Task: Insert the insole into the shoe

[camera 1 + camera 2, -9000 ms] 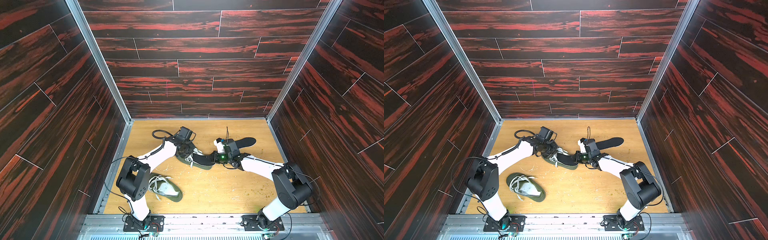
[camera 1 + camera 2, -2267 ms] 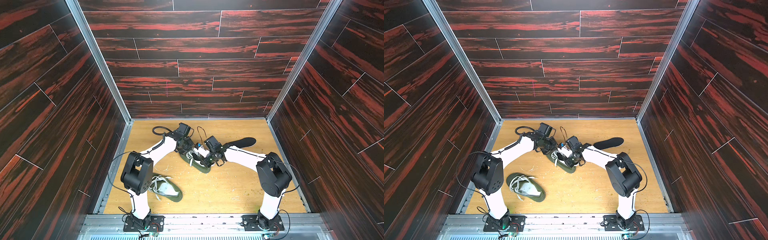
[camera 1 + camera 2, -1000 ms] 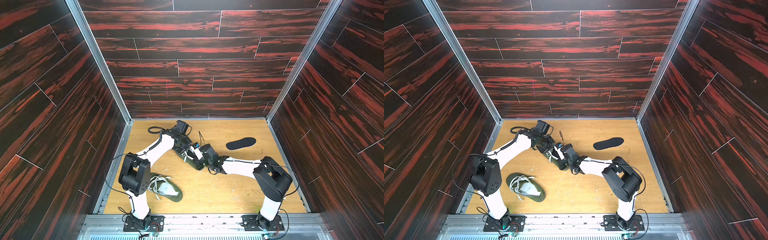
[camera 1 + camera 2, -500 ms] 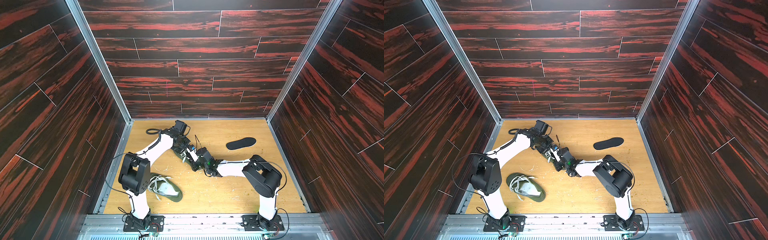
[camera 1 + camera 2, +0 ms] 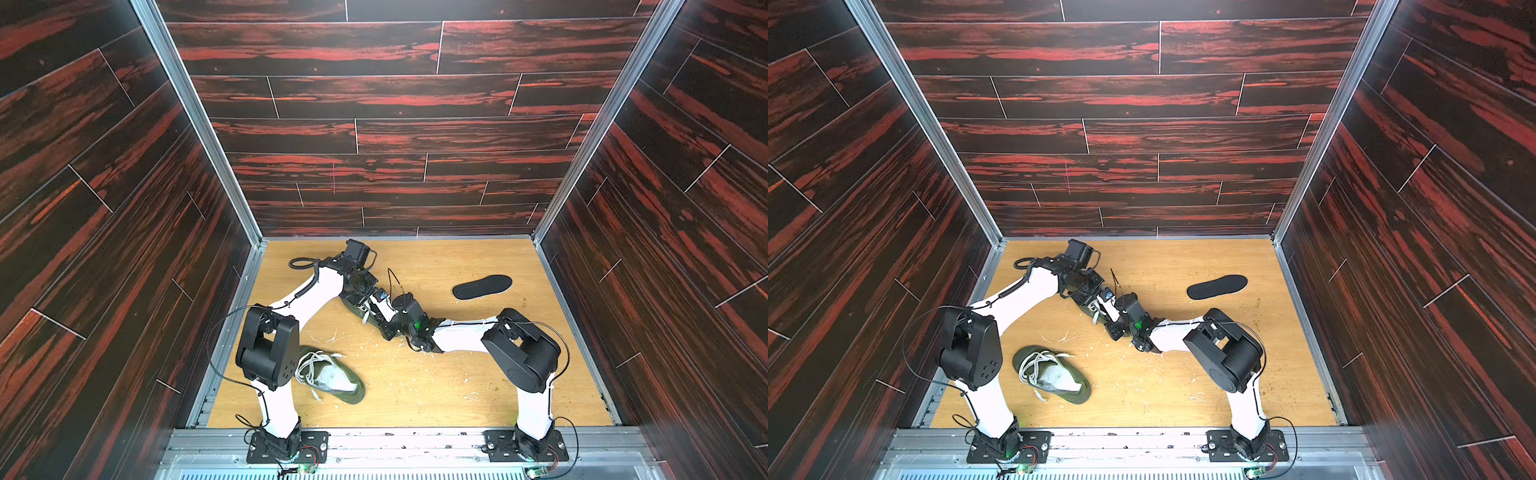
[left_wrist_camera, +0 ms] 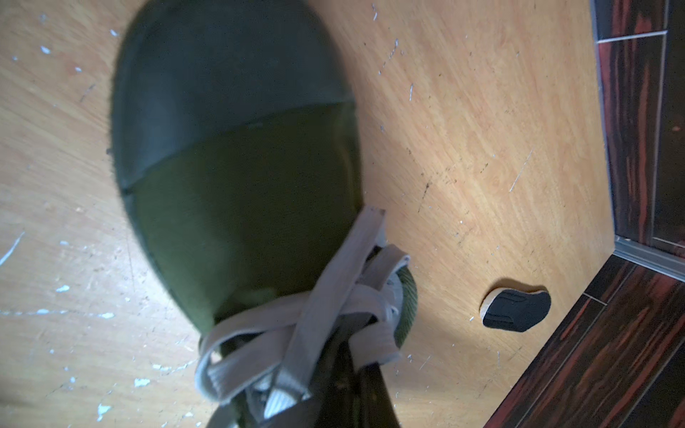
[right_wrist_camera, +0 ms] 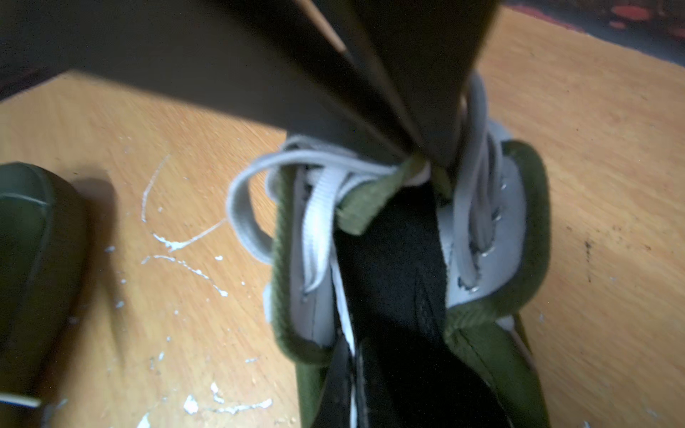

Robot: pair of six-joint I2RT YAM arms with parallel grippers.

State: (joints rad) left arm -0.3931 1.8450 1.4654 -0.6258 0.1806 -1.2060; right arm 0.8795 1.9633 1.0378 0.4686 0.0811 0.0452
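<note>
Shoe (image 6: 237,166) mouth crowded by 2 arms (image 5: 316,291) (image 5: 457,332); floor (image 5: 457,374) beside loose insole (image 5: 482,286) free.

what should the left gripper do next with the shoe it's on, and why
Probably lift the tongue slightly. The left gripper is shut on its tip, and the insole sits in the shoe but a pale edge shows along one side, so it seems not yet flat. More room may let it settle.

2 green shoes (image 6: 237,148) (image 5: 332,376), 2 black insoles (image 5: 482,286) (image 7: 393,259), 2 robot arms (image 5: 309,297) (image 5: 461,332)

Left gripper (image 5: 365,300) clamped, right gripper (image 5: 380,311) closed, arms inward
</note>
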